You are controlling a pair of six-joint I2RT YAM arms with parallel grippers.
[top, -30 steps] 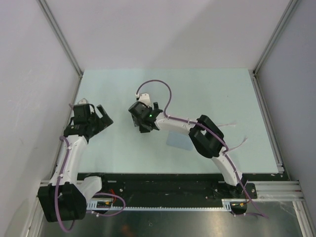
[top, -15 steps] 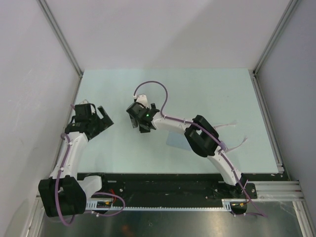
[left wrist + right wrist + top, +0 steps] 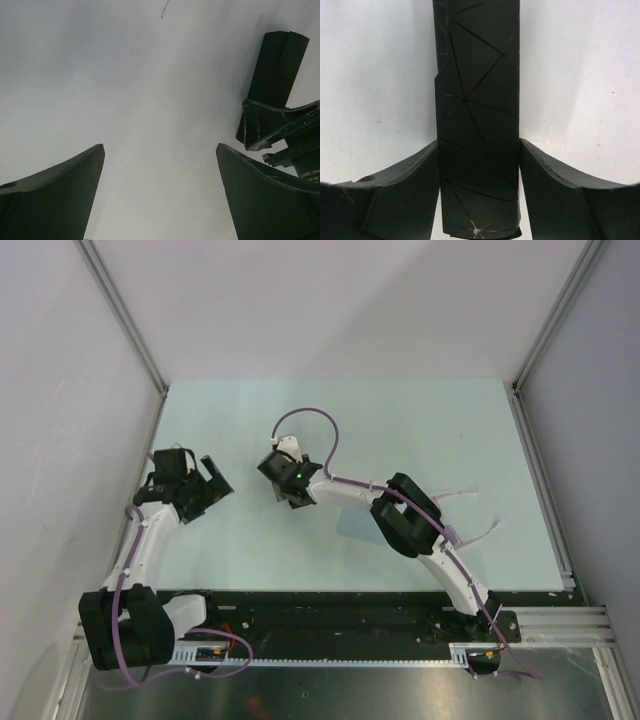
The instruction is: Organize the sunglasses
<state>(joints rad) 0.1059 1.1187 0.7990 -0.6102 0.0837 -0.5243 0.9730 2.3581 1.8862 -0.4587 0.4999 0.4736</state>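
Between right end effector (image 3: 479, 142) fingers, black case (image 3: 477, 75) cropped; hidden overhead.

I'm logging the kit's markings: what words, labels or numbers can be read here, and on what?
The white print on the right gripper, seen from the left wrist: too small and cut off to read.
The black case: only a pattern of lines, no text.
Nothing else carries text.

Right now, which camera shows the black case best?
The right wrist view: the black case fills the middle, its faceted surface sharp, with the fingers against both sides. The left wrist view catches only one end at the edge. In the top view the right gripper covers it.
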